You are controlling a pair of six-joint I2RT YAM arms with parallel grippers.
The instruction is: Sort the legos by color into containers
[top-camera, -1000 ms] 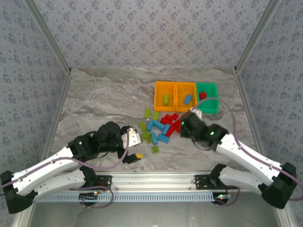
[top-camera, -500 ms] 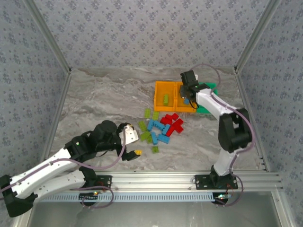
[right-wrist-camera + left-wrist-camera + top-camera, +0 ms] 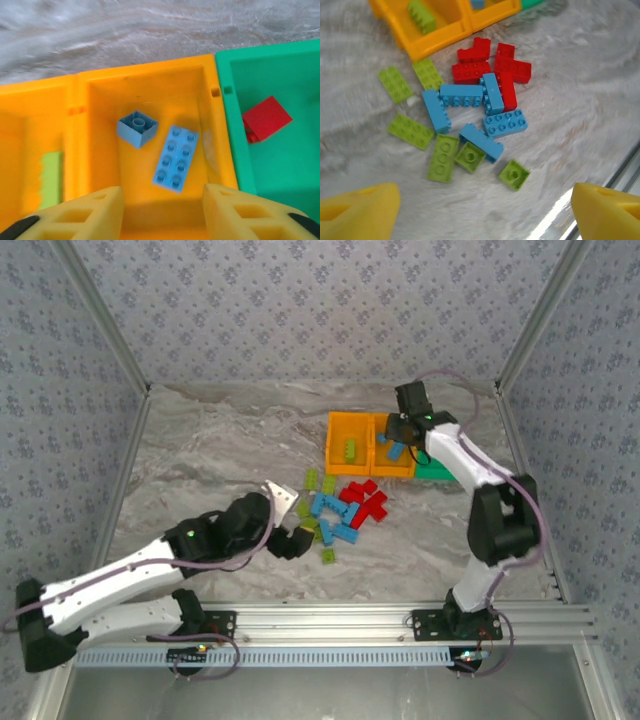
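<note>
Right wrist view shows our right pincer [image 3: 162, 215] apart and empty above blue bricks [image 3: 175, 158] in the orange bin [image 3: 150, 70]; next, we judge, our wide-apart left pincer [image 3: 485, 212] takes a green brick [image 3: 514, 174].

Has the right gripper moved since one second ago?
Yes. The right gripper went from beside the lego pile to above the middle orange bin, farther back.

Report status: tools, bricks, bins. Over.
Left tool open, empty, over the loose bricks. Right tool open, empty, above middle orange bin, two blue bricks inside. Nothing seen in the way.
</note>
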